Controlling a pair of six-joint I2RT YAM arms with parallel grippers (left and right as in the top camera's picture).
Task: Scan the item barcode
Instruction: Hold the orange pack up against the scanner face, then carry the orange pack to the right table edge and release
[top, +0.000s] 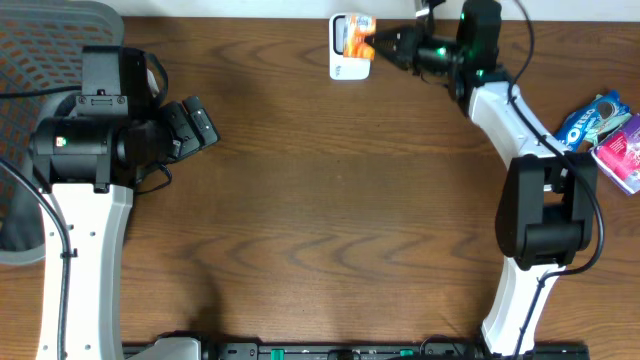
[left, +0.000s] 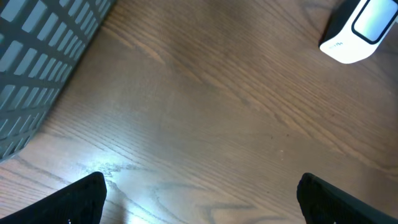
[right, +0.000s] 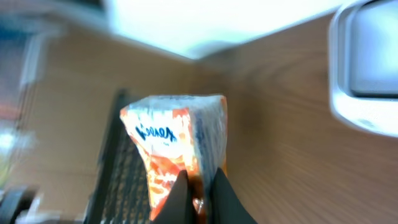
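Currently the right gripper (top: 383, 45) is clamped on the packet (top: 357, 33), fingers pinched together on its lower edge in the right wrist view (right: 200, 182). The left gripper (top: 200, 124) is spread wide with nothing between the fingers, over bare table (top: 330, 210) near the left edge.

Packet: small film pouch, orange and white, blue script lettering on the white upper part, crinkled and glossy. In the wrist view (right: 177, 140) it tapers down toward the fingers. It sits at the far edge of the table, a bit right of centre, overlapping the far end of the scanner (top: 349, 62) from overhead. Can't tell if it touches the scanner or is held above it.

Hard to read:
- Right wrist view is motion-blurred; lettering illegible, no barcode visible on the face shown.
- Overhead shows only part of the packet; the gripper covers its right side.
- Scanner is cut off by the frame edge in both wrist views (right: 367, 68) (left: 359, 30); white body and a greyish window show.
- Dark gridded strip (right: 115, 186) behind the packet, can't identify.
- Left fingers (left: 81, 199) show as black tips only at the bottom of the frame.
- Grey mesh panel (top: 45, 45) at the far left corner, cropped.
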